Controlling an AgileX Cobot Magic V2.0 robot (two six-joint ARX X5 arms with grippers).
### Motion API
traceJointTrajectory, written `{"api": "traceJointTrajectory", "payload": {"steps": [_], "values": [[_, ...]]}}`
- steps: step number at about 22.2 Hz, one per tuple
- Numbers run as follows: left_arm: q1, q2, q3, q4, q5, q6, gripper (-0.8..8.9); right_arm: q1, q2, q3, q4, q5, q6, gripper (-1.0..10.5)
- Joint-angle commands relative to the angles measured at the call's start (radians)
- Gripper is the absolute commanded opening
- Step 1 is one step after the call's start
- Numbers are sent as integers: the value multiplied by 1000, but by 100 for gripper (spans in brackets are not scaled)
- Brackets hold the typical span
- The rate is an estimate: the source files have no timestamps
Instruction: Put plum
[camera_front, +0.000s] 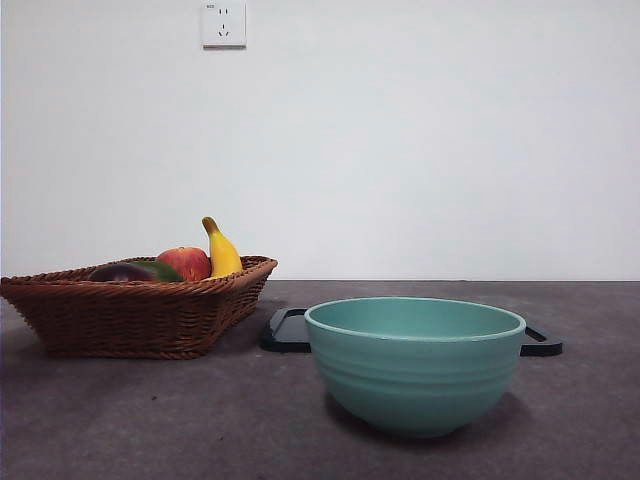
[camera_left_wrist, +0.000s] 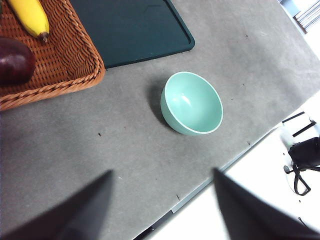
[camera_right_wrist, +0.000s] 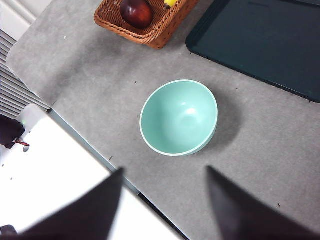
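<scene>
The plum (camera_front: 120, 272) is dark purple-maroon and lies in the woven basket (camera_front: 130, 315) at the left of the table. It also shows as the plum (camera_left_wrist: 15, 61) in the left wrist view and the plum (camera_right_wrist: 136, 12) in the right wrist view. My left gripper (camera_left_wrist: 162, 171) hangs high above the table, open and empty. My right gripper (camera_right_wrist: 164, 170) is likewise high up, open, with nothing between its jaws. Neither gripper appears in the front view.
A teal bowl (camera_front: 415, 365) stands empty near the table's front. Behind it lies a dark flat tray (camera_front: 288, 332). The basket also holds a banana (camera_front: 222, 250), a red apple (camera_front: 186, 262) and a green fruit (camera_front: 162, 270). The table edge (camera_left_wrist: 200, 192) lies below both grippers.
</scene>
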Motion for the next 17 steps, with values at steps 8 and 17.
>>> {"api": "traceJointTrajectory", "payload": {"steps": [8,17], "values": [[-3,6,18,60,-60,15,447,5,5,18,9,-2,-13,393],[-8,91,29,175,-135,-8,446,5,5,18,14,-2,-7,393]]}}
